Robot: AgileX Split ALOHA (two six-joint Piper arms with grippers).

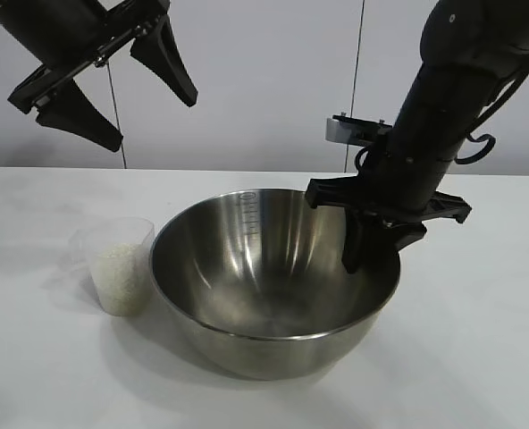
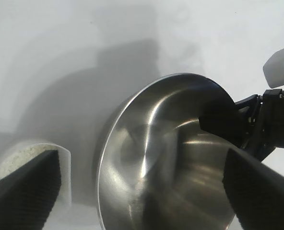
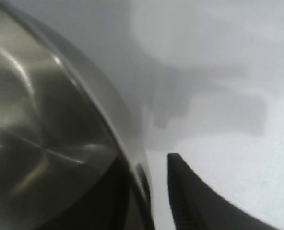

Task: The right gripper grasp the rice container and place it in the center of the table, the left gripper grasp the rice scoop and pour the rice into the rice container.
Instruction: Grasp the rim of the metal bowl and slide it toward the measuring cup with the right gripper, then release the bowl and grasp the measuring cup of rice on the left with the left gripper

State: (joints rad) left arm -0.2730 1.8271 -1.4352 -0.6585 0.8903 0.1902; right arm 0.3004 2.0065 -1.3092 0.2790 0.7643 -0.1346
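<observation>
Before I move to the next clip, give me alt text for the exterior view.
The right gripper straddles the right rim of a steel bowl on a white table, one jaw inside and one outside. A plastic cup of rice stands just left of the bowl; the left gripper hangs open above.

Shiny polished steel rice container point(image 1: 273, 295), translucent plastic rice scoop point(image 1: 117, 264), grainy white rice point(image 1: 121, 277), matte white table point(image 1: 479, 357).

The shiny silver stainless-steel bowl point(image 1: 273, 277) bore engraved marks inside; the clear plastic measuring cup point(image 1: 117, 264) held white rice grains point(image 1: 120, 273); the matte tabletop point(image 1: 479, 357) was plain white.
</observation>
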